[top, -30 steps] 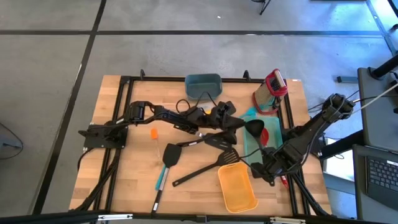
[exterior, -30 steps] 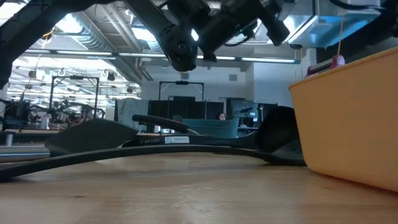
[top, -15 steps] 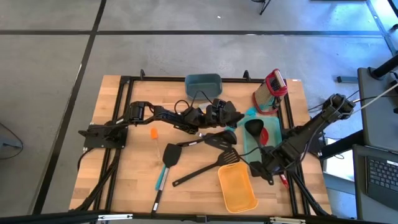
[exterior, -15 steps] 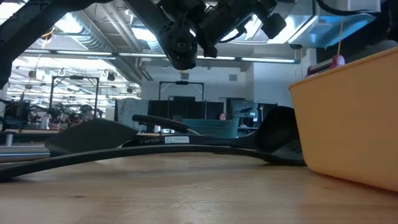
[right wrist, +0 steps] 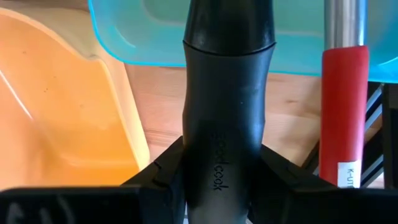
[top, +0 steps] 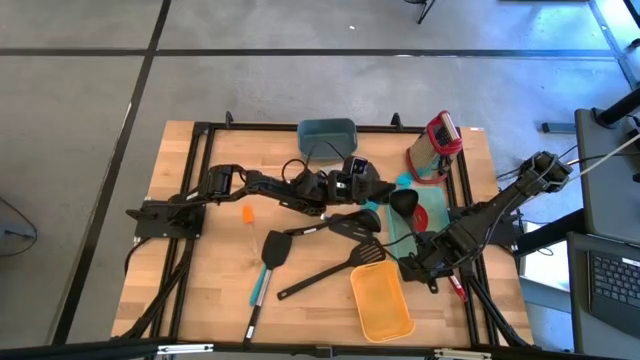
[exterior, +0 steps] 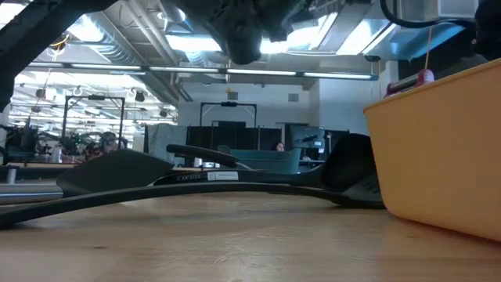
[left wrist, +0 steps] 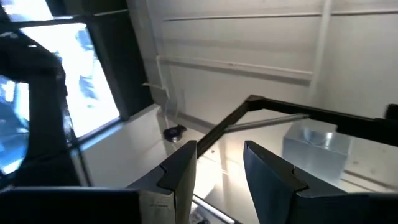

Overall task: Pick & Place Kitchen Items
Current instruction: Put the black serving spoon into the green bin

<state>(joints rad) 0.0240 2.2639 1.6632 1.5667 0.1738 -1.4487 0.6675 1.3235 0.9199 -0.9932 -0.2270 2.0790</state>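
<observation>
Right tool (top: pixel 418 268): at the 4 o'clock part of the surface (top: pixel 200 270), between the orange bin (top: pixel 381 303) and the right-hand frame rail. The right wrist view shows its two fingers (right wrist: pixel 163 171) clamped on a thick black utensil handle (right wrist: pixel 227 93).

Held utensil, long axis: in the right wrist view the handle runs straight out from the tool, over the lip of the translucent teal tray (top: pixel 402 222). In the high view a black ladle bowl (top: pixel 405 203) lies in that tray toward 12 o'clock; it is probably the head of the same utensil, though the arm covers the joining stretch.

Governing relation: the orange bin lies just beside the right tool, toward 9 o'clock. The handle points away toward 12 o'clock, so any placing there would need the long axis swung round, by my judgement.

Neighbouring item: a red-handled utensil (right wrist: pixel 345 99) lies parallel to the held handle, just beside it, on the side away from the bin.

Left tool (top: pixel 362 186): raised over the middle of the surface, near the dark teal bin (top: pixel 327 137) at 12 o'clock. The left wrist view looks up toward the ceiling; its fingers (left wrist: pixel 180 171) stand apart with nothing between them.

Loose items: a black slotted turner (top: pixel 330 275) and a teal-handled spatula (top: pixel 268 262) lie flat at centre. They are nearer the left arm.

Nearer arm: the right, already holding its item.
</observation>
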